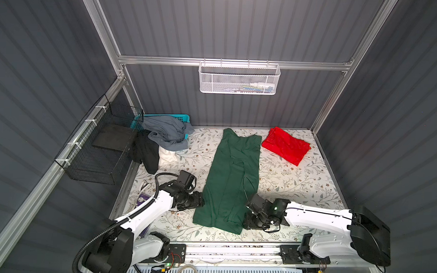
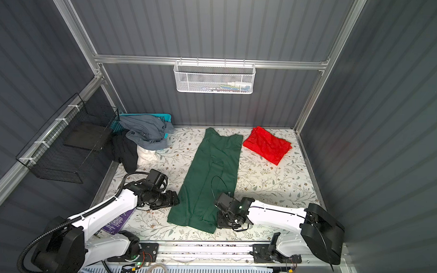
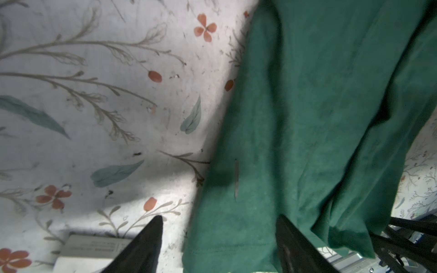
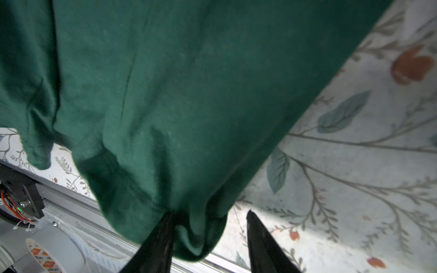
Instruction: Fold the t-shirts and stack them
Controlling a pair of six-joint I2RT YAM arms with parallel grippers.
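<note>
Basket [image 1: 178, 116] in teal spilling grey shirt [image 1: 165, 131], left tool [image 3: 220, 217] and right tool [image 4: 210, 214] parted astride green t-shirt [image 1: 231, 172] hem

green t-shirt [image 1: 232, 177] folded lengthwise; folded red t-shirt [image 1: 286, 145] just beside.

The contents of the white mesh basket [image 1: 239, 79] are too small to identify. A grey garment [image 1: 166, 132] hides most of the teal basket [image 1: 180, 117], and a black garment [image 1: 147, 152] covers part of a white cloth [image 1: 168, 156]. In both wrist views the green t-shirt [image 3: 307, 118] [image 4: 165, 94] runs past the frame edges. Print on the label card [image 3: 92, 245] is blurred.
</note>
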